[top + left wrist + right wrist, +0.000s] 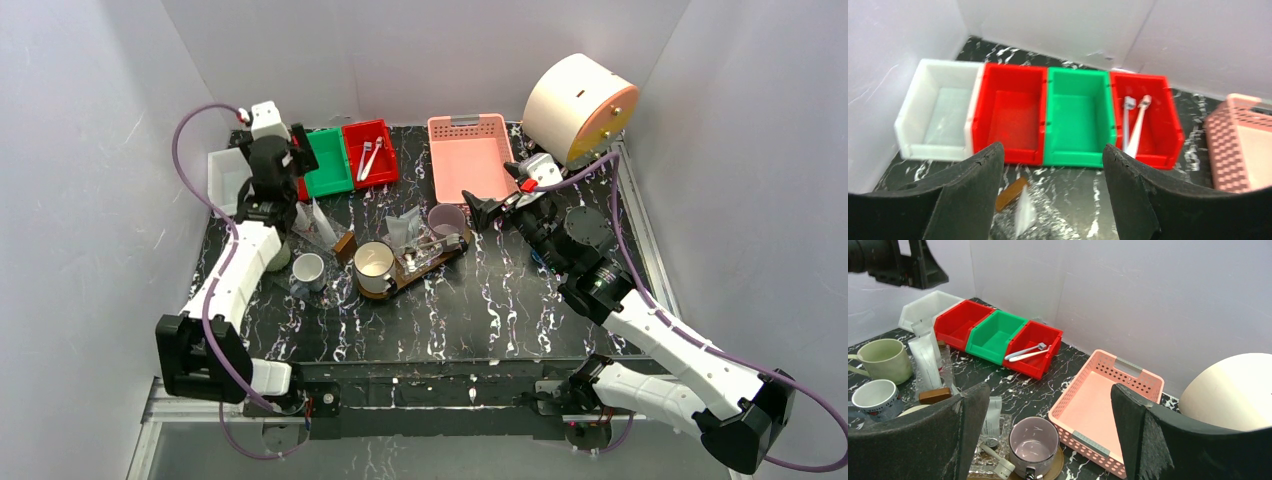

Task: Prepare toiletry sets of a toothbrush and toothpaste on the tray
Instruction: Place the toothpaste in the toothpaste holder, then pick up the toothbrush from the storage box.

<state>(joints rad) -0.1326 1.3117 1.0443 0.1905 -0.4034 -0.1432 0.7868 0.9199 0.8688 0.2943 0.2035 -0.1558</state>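
Right wrist shows purple mug (1032, 446); left wrist doesn't.

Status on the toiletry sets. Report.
Left gripper open, empty, by the bins. Right gripper open, empty, beside pink basket. Tray carries cream mug, lilac mug, clear bags. Two toothbrushes in red bin.

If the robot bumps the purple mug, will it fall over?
Probably not. The purple mug is squat and wide and stands upright, so it would likely slide rather than tip. It seems to sit at the rounded end of the tray, so a hard push might nudge it off. It looks shiny, so maybe slippery to grip.
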